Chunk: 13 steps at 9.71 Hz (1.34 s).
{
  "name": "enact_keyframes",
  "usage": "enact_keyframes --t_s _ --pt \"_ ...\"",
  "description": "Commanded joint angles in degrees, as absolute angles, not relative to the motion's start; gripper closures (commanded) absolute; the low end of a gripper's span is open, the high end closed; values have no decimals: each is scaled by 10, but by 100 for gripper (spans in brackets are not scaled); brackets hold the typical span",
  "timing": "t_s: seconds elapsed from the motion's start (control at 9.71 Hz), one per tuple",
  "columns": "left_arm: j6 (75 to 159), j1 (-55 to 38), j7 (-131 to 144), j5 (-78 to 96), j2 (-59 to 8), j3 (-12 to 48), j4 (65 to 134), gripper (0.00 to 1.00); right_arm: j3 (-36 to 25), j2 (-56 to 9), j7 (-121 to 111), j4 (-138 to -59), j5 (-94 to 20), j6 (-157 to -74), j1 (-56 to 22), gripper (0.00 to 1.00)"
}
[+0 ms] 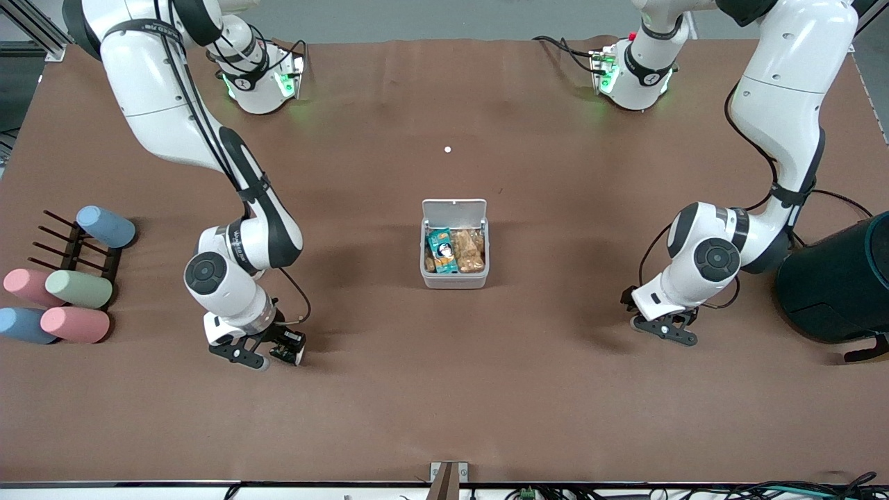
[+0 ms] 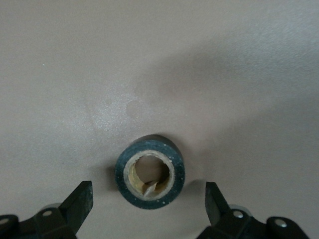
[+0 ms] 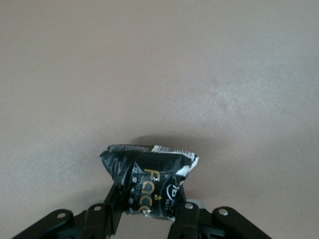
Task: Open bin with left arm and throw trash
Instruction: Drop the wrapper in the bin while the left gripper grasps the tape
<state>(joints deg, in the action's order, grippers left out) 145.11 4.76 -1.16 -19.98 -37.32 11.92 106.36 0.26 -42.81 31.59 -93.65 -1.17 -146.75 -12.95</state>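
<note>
The white bin (image 1: 453, 278) stands mid-table with its lid (image 1: 454, 209) open and upright; snack packets lie inside. My left gripper (image 1: 665, 330) is low over the table toward the left arm's end, open. In the left wrist view the left gripper (image 2: 148, 191) has its fingers (image 2: 81, 197) on either side of the black tape roll (image 2: 150, 171), not touching it. My right gripper (image 1: 255, 353) is low toward the right arm's end, shut on the crumpled black wrapper (image 1: 289, 344). The right wrist view shows the right gripper (image 3: 149, 203) pinching the wrapper (image 3: 149, 174). The rubber-band loop is out of view.
Several pastel cylinders (image 1: 76, 305) lie by a dark rack (image 1: 69, 243) at the right arm's end. A large dark teal round container (image 1: 837, 281) stands at the left arm's end. A tiny white dot (image 1: 447, 149) lies farther from the front camera than the bin.
</note>
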Motion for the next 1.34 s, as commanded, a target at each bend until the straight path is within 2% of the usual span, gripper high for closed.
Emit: enact_keyframes --t_s 0.0,0.1,0.21,0.31,0.41,0.62,0.93,1.24 --pt "1464 57 -17 -210 -374 127 1069 23 -1 -376 392 -903 -13 -1323 -183 100" --pt "1468 57 -17 -210 -374 127 1069 42 0 -357 449 -867 -11 -1243 -207 100" --pt "1468 57 -17 -211 -374 127 1068 70 2 -352 480 -820 -15 -1180 -235 100" --pt "1468 55 -17 -211 -374 127 1068 94 2 -352 505 -785 -17 -1145 -275 100" --pt "1468 55 -18 -210 -374 127 1066 100 2 -353 545 -777 -16 -1147 -308 100" --pt "1468 48 -18 -210 -373 128 1064 100 3 -359 548 -773 -14 -1198 -365 100" --pt "1459 49 -16 -210 -368 142 1053 100 4 -363 499 -774 -20 -1205 -392 100" --pt "1336 48 -3 -191 -367 170 983 100 24 -366 474 -782 -21 -1201 -396 99"
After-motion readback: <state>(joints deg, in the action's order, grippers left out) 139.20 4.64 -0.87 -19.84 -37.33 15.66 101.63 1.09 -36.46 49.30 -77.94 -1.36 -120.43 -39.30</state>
